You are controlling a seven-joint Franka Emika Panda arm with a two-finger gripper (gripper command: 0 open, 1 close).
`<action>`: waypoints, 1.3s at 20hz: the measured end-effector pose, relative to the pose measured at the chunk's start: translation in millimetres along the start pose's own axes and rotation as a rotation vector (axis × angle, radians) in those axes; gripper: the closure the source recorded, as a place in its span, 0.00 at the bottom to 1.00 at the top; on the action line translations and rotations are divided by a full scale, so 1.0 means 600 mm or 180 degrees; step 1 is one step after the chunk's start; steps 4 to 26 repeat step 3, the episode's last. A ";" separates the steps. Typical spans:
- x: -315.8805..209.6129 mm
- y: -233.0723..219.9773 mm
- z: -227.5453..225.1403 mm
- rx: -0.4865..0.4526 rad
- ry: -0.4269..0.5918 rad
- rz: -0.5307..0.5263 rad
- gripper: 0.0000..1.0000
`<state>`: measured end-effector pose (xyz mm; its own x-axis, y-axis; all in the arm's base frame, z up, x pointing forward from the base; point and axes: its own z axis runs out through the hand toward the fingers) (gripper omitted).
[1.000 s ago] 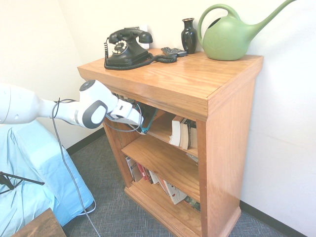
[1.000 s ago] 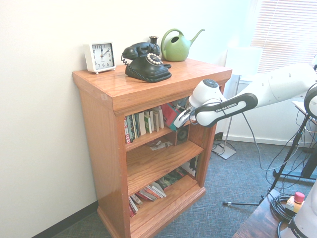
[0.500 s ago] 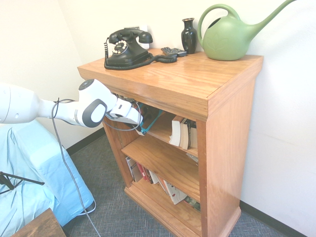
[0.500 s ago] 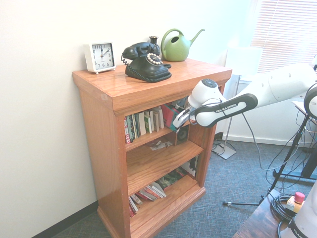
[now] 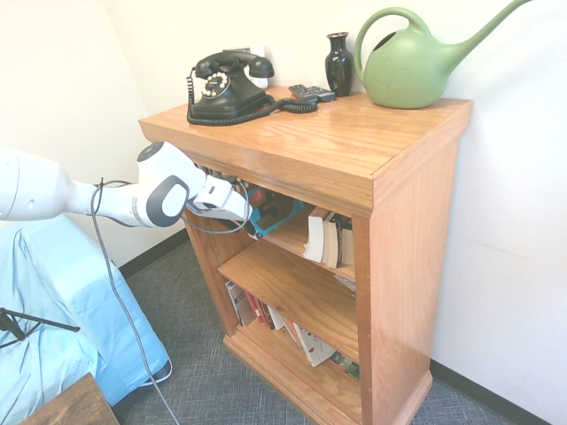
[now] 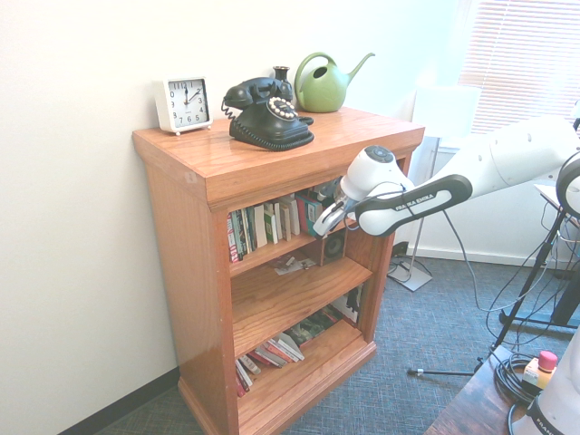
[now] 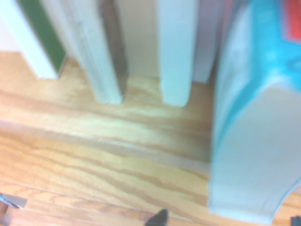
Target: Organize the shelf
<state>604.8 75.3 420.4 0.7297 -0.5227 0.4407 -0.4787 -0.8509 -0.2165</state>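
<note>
The shelf (image 5: 354, 150) (image 6: 272, 154) is an orange-brown wooden bookcase with three tiers. A teal book with a red cover (image 5: 276, 211) (image 6: 313, 213) (image 7: 254, 117) stands on the top tier, at the end of a row of upright books (image 6: 263, 227) (image 7: 174, 52). My gripper (image 5: 251, 223) (image 6: 323, 225) reaches into that tier from the front, right at the book's outer edge. It looks open, its jaws wider than the book. More books (image 5: 323, 237) lean at the tier's other end.
On the top board stand a black rotary telephone (image 5: 226, 84), a dark vase (image 5: 338, 62), a remote (image 5: 310, 91), a green watering can (image 5: 412, 62) and a white clock (image 6: 182, 102). Books lie on the bottom tier (image 5: 283, 323). A blue-covered seat (image 5: 53, 301) stands beside the arm.
The gripper let go of the teal book in the top tier, and the book now rests against the row. The jaws have spread apart from a tight grip on it.
</note>
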 end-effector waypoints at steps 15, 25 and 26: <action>-0.037 0.013 -0.023 -0.0047 0.0006 0.0039 0.00; -0.037 0.013 -0.023 -0.0047 0.0006 0.0039 0.00; -0.037 0.013 -0.023 -0.0047 0.0006 0.0039 0.00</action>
